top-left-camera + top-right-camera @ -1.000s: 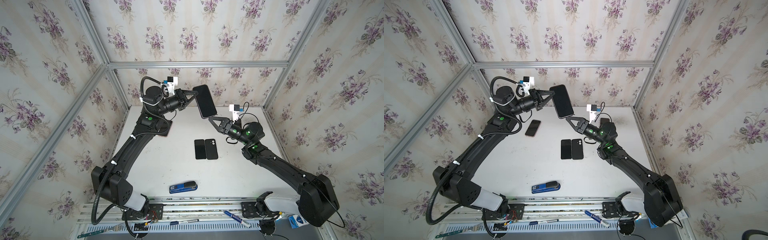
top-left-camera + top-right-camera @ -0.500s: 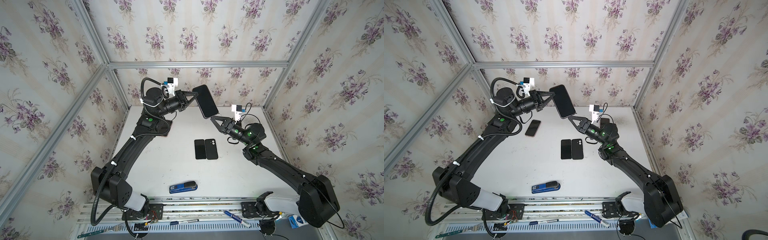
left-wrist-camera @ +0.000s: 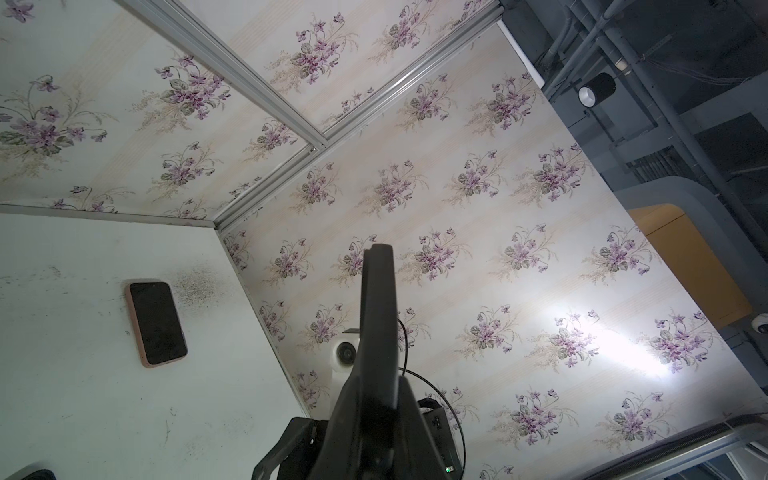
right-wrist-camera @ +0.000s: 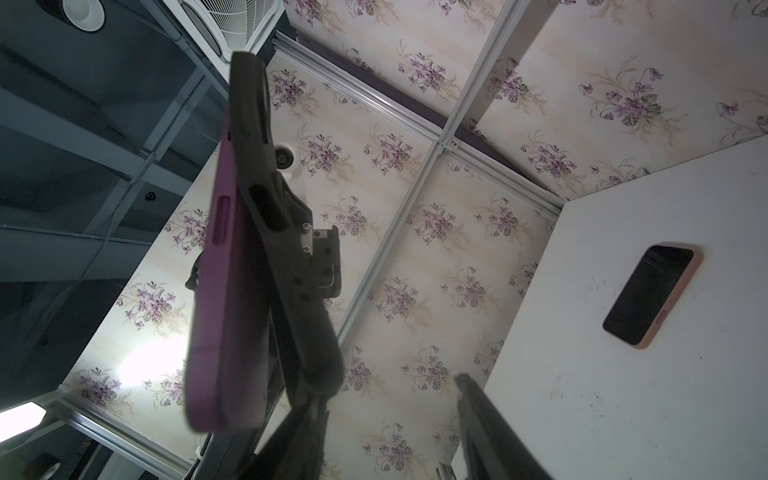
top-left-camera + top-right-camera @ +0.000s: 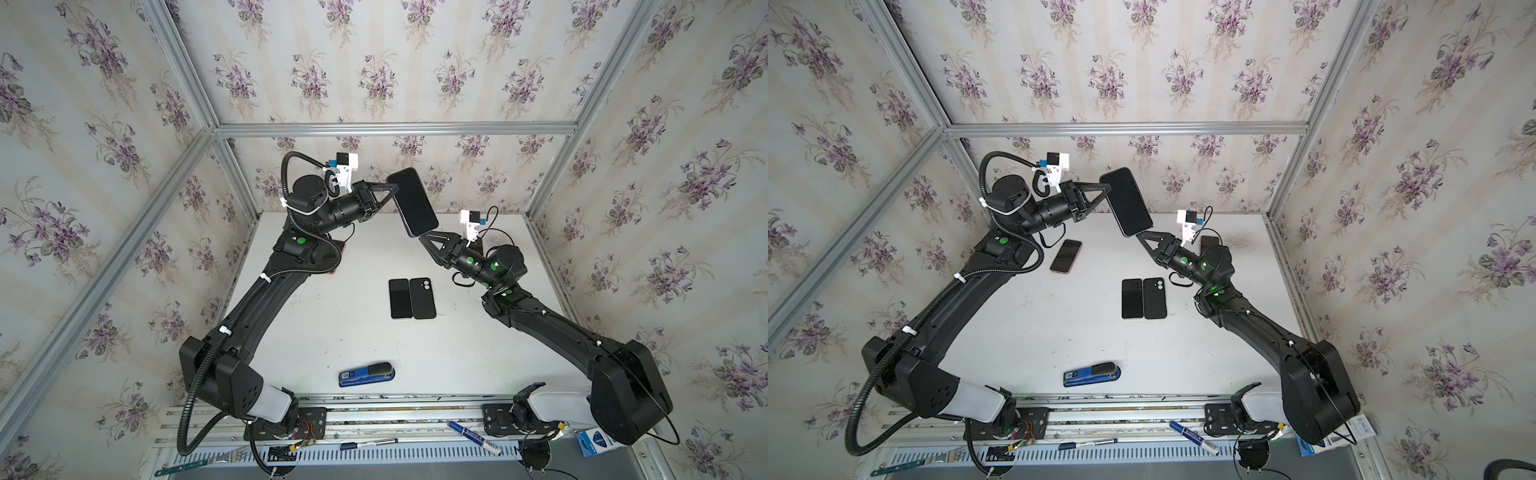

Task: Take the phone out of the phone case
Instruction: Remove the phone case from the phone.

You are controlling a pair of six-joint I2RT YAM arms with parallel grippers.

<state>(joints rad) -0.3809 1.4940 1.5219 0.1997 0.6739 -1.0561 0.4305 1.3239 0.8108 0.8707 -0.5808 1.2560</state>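
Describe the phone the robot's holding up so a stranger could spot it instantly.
Look to the far end of the white table, near the flowered back wall. There the left claw pinches a purple phone partly out of its dark grey case in mid-air, tilted, its lower end close to the open right claw. It's the only one off the table: the two black slabs and the pink-cased phone lie flat.

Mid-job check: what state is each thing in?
left tool, shut on the cased phone.
cased phone, held aloft, partly out of its dark grey case.
right tool, open, below the phone, gripping nothing.
black pair, lying flat, side by side.
pink-cased phone, flat, screen up.
second pink-cased phone, flat, screen up.
stapler, closed, lying flat.
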